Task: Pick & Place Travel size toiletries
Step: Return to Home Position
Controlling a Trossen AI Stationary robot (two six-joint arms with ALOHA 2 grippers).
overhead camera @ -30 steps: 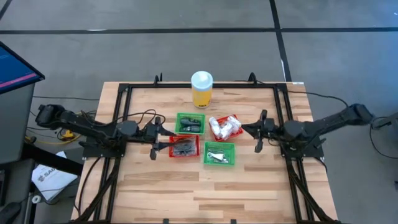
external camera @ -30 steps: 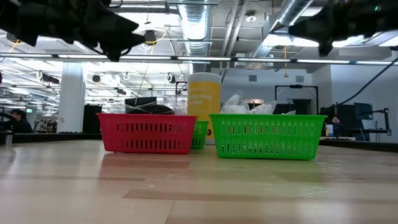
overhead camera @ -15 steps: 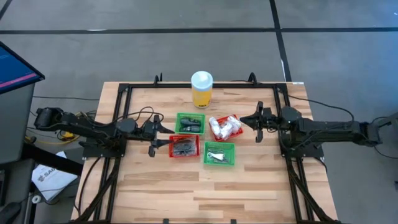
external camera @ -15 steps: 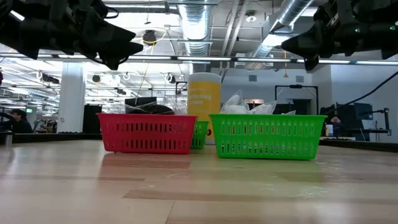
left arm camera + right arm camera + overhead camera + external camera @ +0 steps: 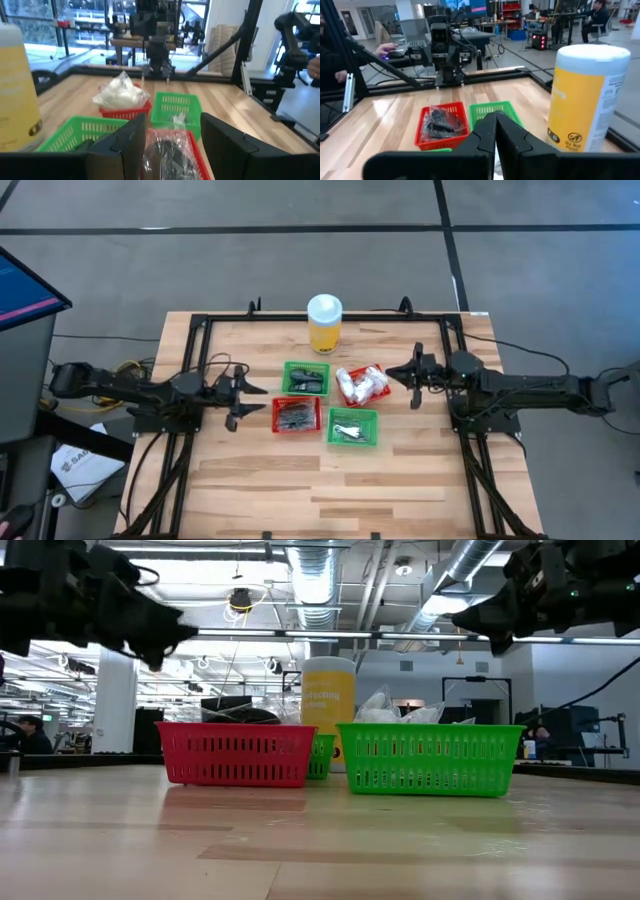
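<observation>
White packets point(image 5: 360, 383) near right tool point(image 5: 392, 376)

1. Floor point(image 5: 300, 250): grey and smooth, crossed by dark straight lines point(image 5: 445, 220).
2. Table point(image 5: 330, 470): pale wooden planks laid in strips, standing in the middle of the floor.
3. Monitor point(image 5: 25, 290): blue-lit screen beside the table's left edge, off the table.
4. Ceiling point(image 5: 230, 570): open, carrying round silvery ducts point(image 5: 315, 580) and long strip lights point(image 5: 300, 633).
5. Pillar point(image 5: 115, 690): white, upright in the open hall behind the table.
6. Far left of the hall: a seated person point(image 5: 28, 735).
</observation>
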